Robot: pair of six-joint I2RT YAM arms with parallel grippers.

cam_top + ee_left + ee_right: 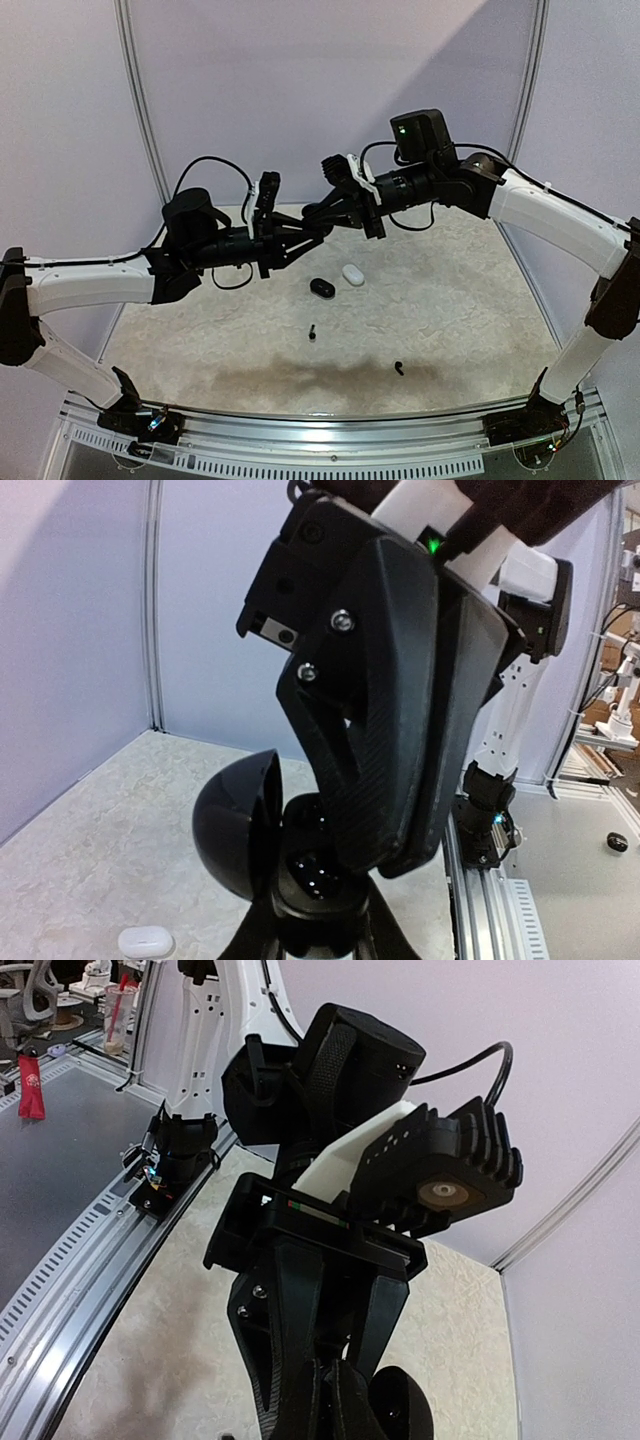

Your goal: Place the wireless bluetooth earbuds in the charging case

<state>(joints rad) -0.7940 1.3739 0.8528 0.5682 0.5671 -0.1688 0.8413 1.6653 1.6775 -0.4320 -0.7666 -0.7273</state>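
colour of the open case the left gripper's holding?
Black. The open case shows best in the left wrist view.

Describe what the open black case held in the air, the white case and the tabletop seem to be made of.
The open black case: probably hard plastic, fairly glossy; it shines softly outside and glints show inside. The white case: likely smooth moulded plastic, evenly white and rounded. The tabletop: pale, mottled, stone-like or laminate; the look leaves it open.
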